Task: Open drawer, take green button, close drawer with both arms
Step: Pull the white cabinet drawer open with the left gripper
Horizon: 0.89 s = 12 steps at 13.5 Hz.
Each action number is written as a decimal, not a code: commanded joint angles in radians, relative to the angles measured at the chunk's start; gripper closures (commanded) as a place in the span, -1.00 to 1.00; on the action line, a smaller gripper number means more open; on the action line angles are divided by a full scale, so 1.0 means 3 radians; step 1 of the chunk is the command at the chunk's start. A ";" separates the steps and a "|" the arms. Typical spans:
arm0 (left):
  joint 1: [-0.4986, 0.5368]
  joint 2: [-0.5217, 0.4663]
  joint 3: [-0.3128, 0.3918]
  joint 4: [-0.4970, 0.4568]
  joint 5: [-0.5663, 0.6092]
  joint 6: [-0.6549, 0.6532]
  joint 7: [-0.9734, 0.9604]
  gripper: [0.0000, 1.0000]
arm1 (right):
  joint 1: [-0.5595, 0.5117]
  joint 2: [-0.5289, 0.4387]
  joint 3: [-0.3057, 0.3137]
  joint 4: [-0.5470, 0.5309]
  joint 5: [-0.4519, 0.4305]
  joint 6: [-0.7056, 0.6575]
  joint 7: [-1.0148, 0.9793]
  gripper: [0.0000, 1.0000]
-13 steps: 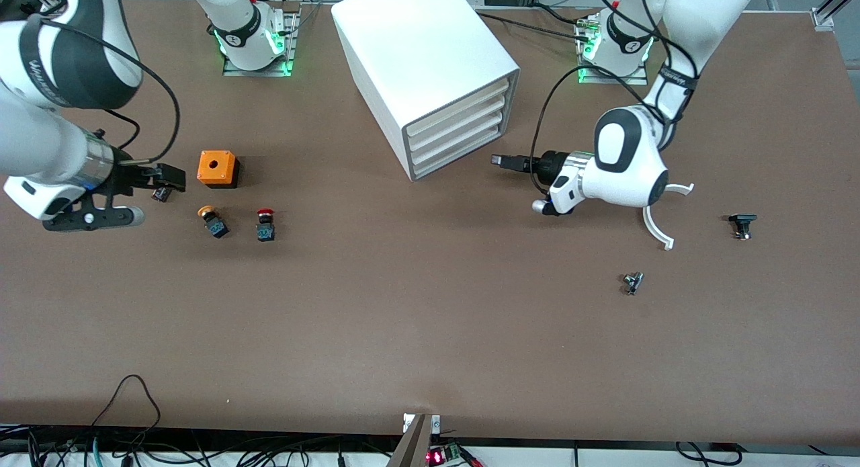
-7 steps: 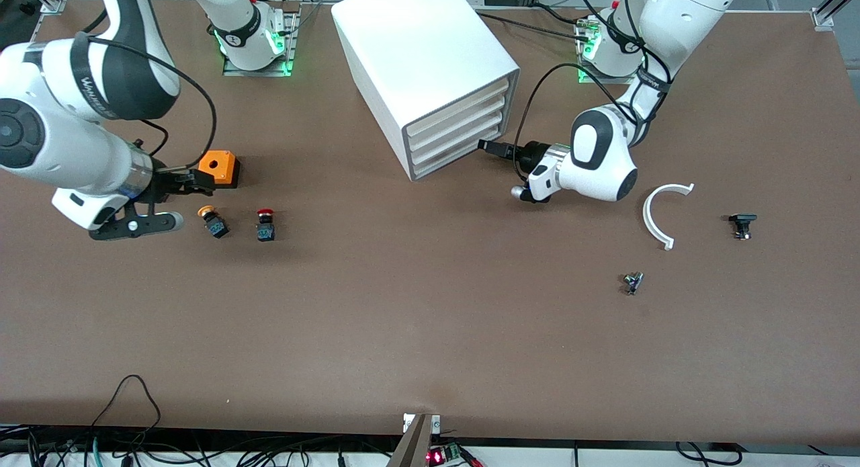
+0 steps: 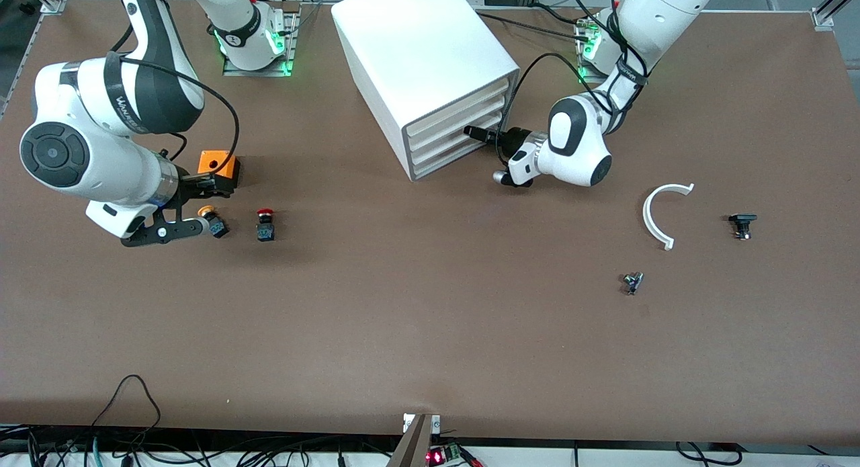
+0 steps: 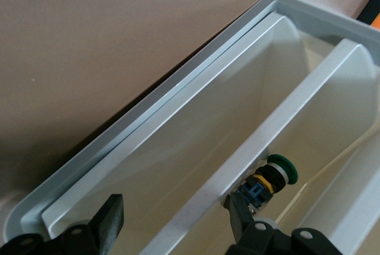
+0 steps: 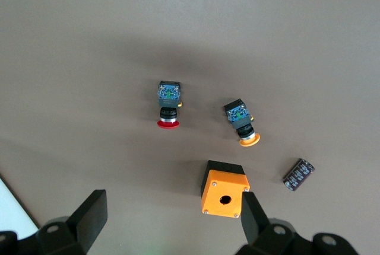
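Note:
The white cabinet stands between the arm bases with all drawers shut; the bottommost drawer has its front flush with the others. My left gripper is open, with its tips at the lower drawer fronts. In the left wrist view my left gripper straddles a drawer rim. The green-capped button lies in the gap just past that rim. My right gripper is open and empty over the orange box. In the right wrist view my right gripper is well above the box, not holding it.
An orange-capped button and a red-capped button lie nearer the front camera than the orange box. A small black cylinder lies beside the box. A white curved piece and small black parts lie toward the left arm's end.
My left gripper has moved in from the open table to the drawer fronts. My right gripper has moved from the table's end toward the orange box.

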<state>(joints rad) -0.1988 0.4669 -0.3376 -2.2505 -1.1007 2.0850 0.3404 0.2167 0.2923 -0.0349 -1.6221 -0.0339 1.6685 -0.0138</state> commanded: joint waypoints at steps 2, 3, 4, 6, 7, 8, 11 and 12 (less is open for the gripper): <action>-0.0023 -0.0007 -0.0066 -0.0046 -0.0135 0.0065 0.0103 -0.07 | 0.0075 -0.0008 -0.0016 0.0018 0.0052 -0.0029 0.0000 -1.00; -0.0023 -0.0012 -0.0066 -0.0040 -0.0115 0.0070 0.0184 0.76 | 0.0090 -0.0008 -0.0016 0.0018 0.0052 -0.0034 0.0000 -1.00; -0.0017 -0.0017 -0.0056 -0.0035 -0.0115 0.0121 0.0387 1.00 | 0.0101 -0.0003 -0.0016 0.0018 0.0052 -0.0034 0.0000 -1.00; 0.0023 -0.0037 0.0025 -0.0030 -0.0099 0.0325 0.0491 1.00 | 0.0101 0.0002 -0.0016 0.0018 0.0052 -0.0019 0.0000 -1.00; 0.0029 -0.0053 0.0132 -0.0005 -0.0089 0.0377 0.0481 1.00 | 0.0111 0.0002 -0.0016 0.0018 0.0057 -0.0009 0.0000 -1.00; 0.0029 -0.0068 0.0240 0.0031 -0.0074 0.0408 0.0481 1.00 | 0.0131 0.0013 -0.0016 0.0023 0.0102 0.0007 0.0010 -1.00; 0.0044 -0.0078 0.0562 0.0271 -0.0008 0.0479 0.0476 1.00 | 0.0157 0.0089 -0.0016 0.0186 0.0282 0.0007 0.0184 -1.00; 0.0044 -0.0078 0.0598 0.0297 0.0089 0.0479 0.0451 0.92 | 0.0203 0.0145 -0.0016 0.0313 0.0277 0.0007 0.0118 -1.00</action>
<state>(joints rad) -0.1776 0.4291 -0.1882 -2.1878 -1.1135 2.1582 0.5054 0.2574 0.2975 -0.0348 -1.6068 0.0308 1.6789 0.0163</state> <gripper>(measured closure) 0.700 0.000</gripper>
